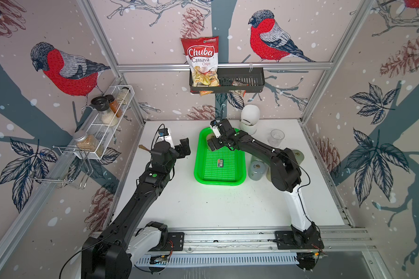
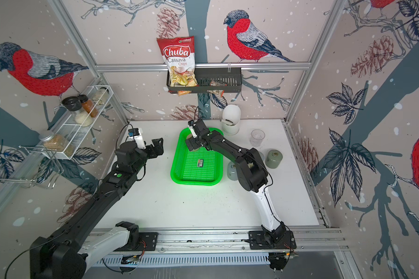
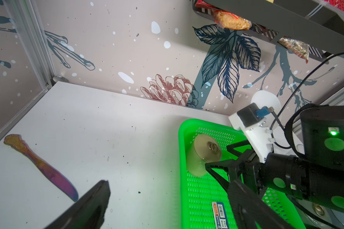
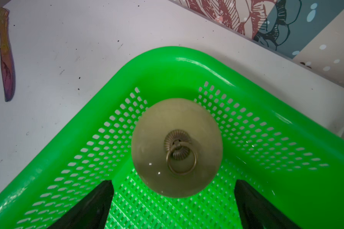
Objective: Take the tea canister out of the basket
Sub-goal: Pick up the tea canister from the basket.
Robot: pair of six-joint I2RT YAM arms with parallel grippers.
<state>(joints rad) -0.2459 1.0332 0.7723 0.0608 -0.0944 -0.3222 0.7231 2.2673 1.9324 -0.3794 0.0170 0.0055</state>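
The tea canister (image 4: 176,147) is standing upright in the far left corner of the green basket (image 1: 197,166), its ring-handled lid facing up. The right gripper (image 4: 173,180) is hanging right next to it with jaws spread wide, gripping nothing. The left gripper (image 1: 183,147) is hanging over the table (image 1: 203,207) beside the basket, jaws likewise apart and empty.

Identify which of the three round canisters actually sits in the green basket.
The canister in the basket's far corner, just ahead of the open right gripper. The other two canisters stand outside it on the table, beside the right arm.
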